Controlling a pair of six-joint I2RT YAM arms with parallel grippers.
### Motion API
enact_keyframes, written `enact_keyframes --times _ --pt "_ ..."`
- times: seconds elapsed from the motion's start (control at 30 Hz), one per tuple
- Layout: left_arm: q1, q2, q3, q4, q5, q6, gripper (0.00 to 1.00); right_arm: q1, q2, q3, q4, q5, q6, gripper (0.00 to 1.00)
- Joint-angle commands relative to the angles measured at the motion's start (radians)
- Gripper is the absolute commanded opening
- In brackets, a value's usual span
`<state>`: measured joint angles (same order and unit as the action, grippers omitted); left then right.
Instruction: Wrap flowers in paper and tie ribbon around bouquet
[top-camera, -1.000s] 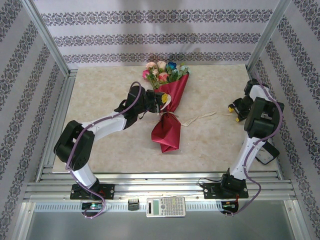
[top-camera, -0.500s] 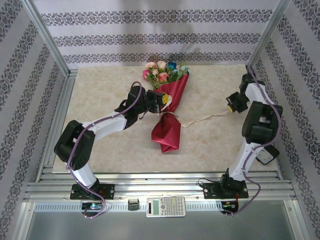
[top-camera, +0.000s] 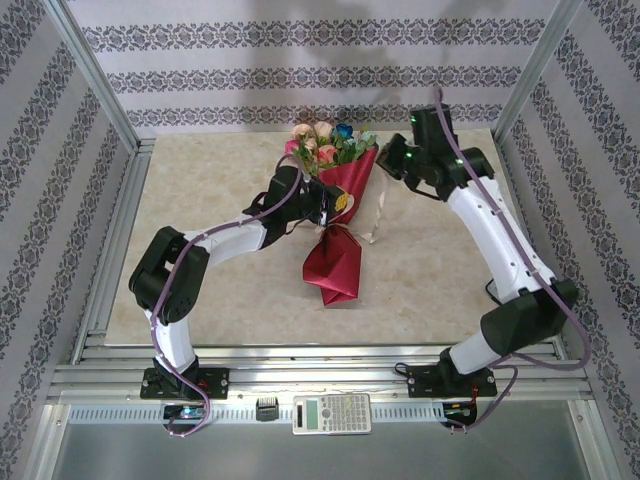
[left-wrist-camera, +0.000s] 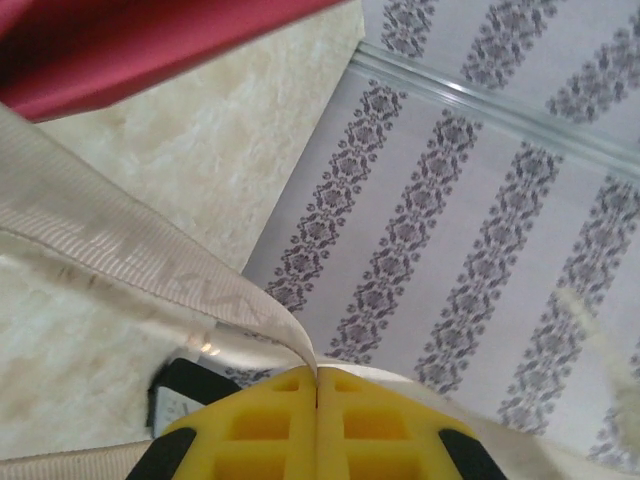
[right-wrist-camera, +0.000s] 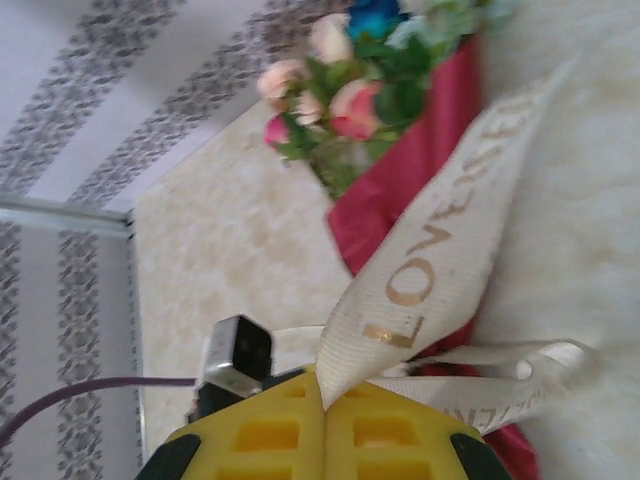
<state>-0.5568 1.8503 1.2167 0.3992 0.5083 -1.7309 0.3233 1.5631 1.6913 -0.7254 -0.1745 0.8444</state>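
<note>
The bouquet lies on the table at centre. Its flowers point toward the far wall. The red paper narrows to a waist and flares again toward the near edge. The ribbon, cream with gold lettering, runs from the waist to both tools.

The left gripper sits at the left side of the waist. Its yellow jaws are pressed together, pinching a flat length of ribbon that leaves them toward the paper. The right gripper is beside the flower end, on its right. Its jaws are likewise pressed together on a ribbon fold, and the strand rises slack from the bouquet to it.

Change from the earlier frames: the right arm stood at the right edge of the table, with the ribbon trailing flat across the surface toward it. It has since swung in to the far centre, carrying the ribbon end with it. The left arm has edged slightly farther along the same spot, and the bouquet lies as before.
</note>
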Motion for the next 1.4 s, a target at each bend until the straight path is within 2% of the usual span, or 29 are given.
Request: enact_keyframes --times 0.0,0.2,0.37,0.47,0.53,0.63,0.77,0.97,1.2,1.3,1.37 --pt "-0.036 -0.035 0.019 -0.113 0.031 0.224 0.00 0.056 0.080 0.090 0.056 -0.051 0.012 0.00" --pt "-0.083 -0.090 -0.069 -0.112 -0.077 0.484 0.00 0.118 0.219 0.264 0.043 -0.065 -0.026 0.00" --pt "-0.120 -0.110 -0.161 -0.051 -0.138 0.588 0.00 0.105 0.333 0.412 0.042 -0.105 -0.087 0.00" --pt "-0.143 -0.102 -0.165 -0.062 -0.162 0.643 0.00 0.126 0.398 0.519 0.073 -0.200 -0.132 0.00" --pt "-0.166 -0.102 -0.138 -0.124 -0.203 0.731 0.00 0.152 0.462 0.629 0.048 -0.254 -0.165 0.00" --pt "-0.209 -0.094 -0.105 -0.232 -0.319 0.864 0.00 0.189 0.561 0.769 0.018 -0.340 -0.166 0.00" --pt "-0.244 -0.059 -0.094 -0.304 -0.432 0.943 0.00 0.235 0.669 0.880 -0.028 -0.432 -0.171 0.00" --pt "-0.266 -0.005 -0.049 -0.375 -0.490 0.998 0.00 0.315 0.701 0.825 -0.076 -0.559 -0.256 0.00" --pt "-0.267 0.001 -0.030 -0.390 -0.485 1.009 0.00 0.409 0.614 0.555 -0.118 -0.707 -0.408 0.00" --pt "-0.267 0.001 -0.028 -0.388 -0.474 1.002 0.00 0.425 0.601 0.521 -0.220 -0.686 -0.497 0.37" --pt "-0.267 0.001 -0.029 -0.385 -0.466 0.995 0.00 0.422 0.581 0.523 -0.272 -0.609 -0.535 0.50"
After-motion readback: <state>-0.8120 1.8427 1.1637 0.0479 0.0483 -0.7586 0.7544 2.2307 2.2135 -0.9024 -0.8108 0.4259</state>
